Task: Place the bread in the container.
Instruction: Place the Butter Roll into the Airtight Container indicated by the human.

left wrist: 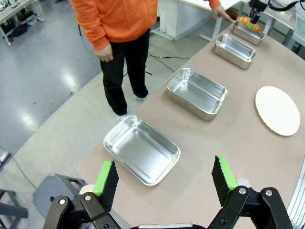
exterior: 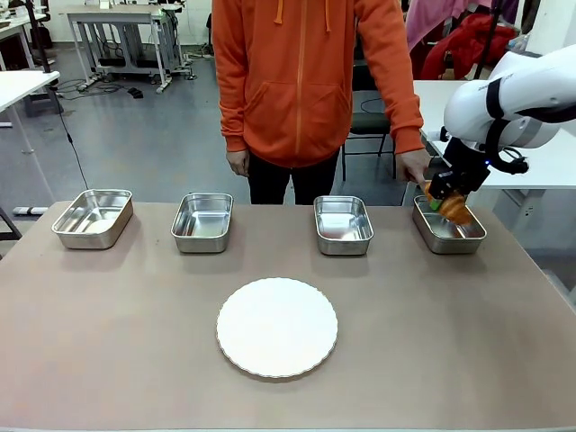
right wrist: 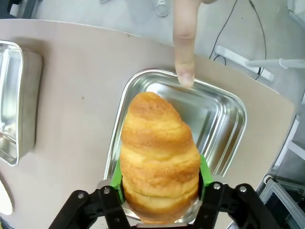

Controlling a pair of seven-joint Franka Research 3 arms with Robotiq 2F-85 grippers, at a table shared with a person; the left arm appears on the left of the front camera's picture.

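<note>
Front view: 4 shiny trays sit in a row w/ a round white plate (exterior: 277, 327) nearer the robot. Right gripper (exterior: 447, 203) hangs over the tray on the far right, the container (exterior: 447, 227), w/ the bread (exterior: 455, 210) at its tips. Person in orange stands across the table, one hand (exterior: 414, 166) down by that tray.

Left wrist view: left gripper (left wrist: 165, 179) has its green pads (left wrist: 104, 176) spread wide, nothing between. No writing to read.

Right wrist view: bread sits between the green pads, right over the container; can't tell if they squeeze it. A finger (right wrist: 185, 38) touches the tray's rim.
</note>
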